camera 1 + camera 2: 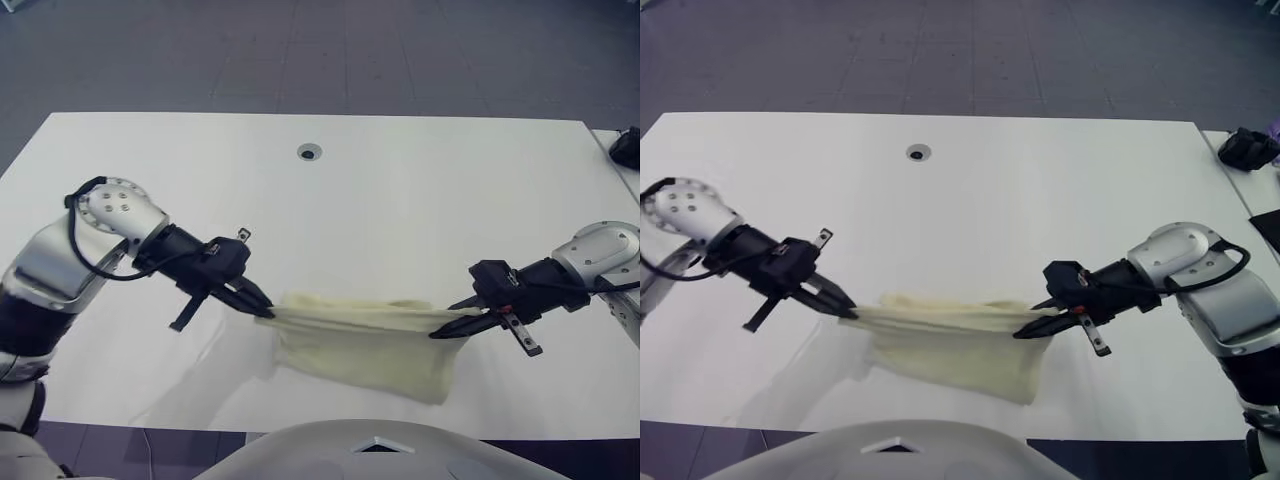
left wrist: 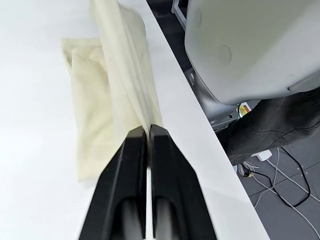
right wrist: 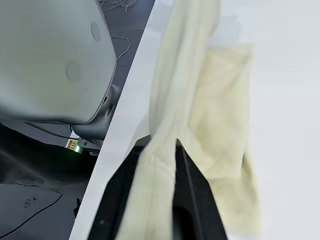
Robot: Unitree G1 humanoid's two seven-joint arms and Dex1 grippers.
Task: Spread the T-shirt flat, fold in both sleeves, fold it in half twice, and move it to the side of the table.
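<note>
T-shirt (image 1: 365, 340) is being stretched near the front edge of the counter (image 1: 400, 200), long axis running left to right, one end being clamped by the left hand (image 1: 262, 308), the other by the right hand (image 1: 470, 322).

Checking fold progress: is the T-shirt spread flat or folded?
Folded, not flat: the T-shirt hangs doubled between the left gripper and right gripper.

T-shirt (image 1: 365, 350) at near edge of table (image 1: 400, 200), between left end effector (image 1: 264, 311) and right end effector (image 1: 452, 323)
</note>
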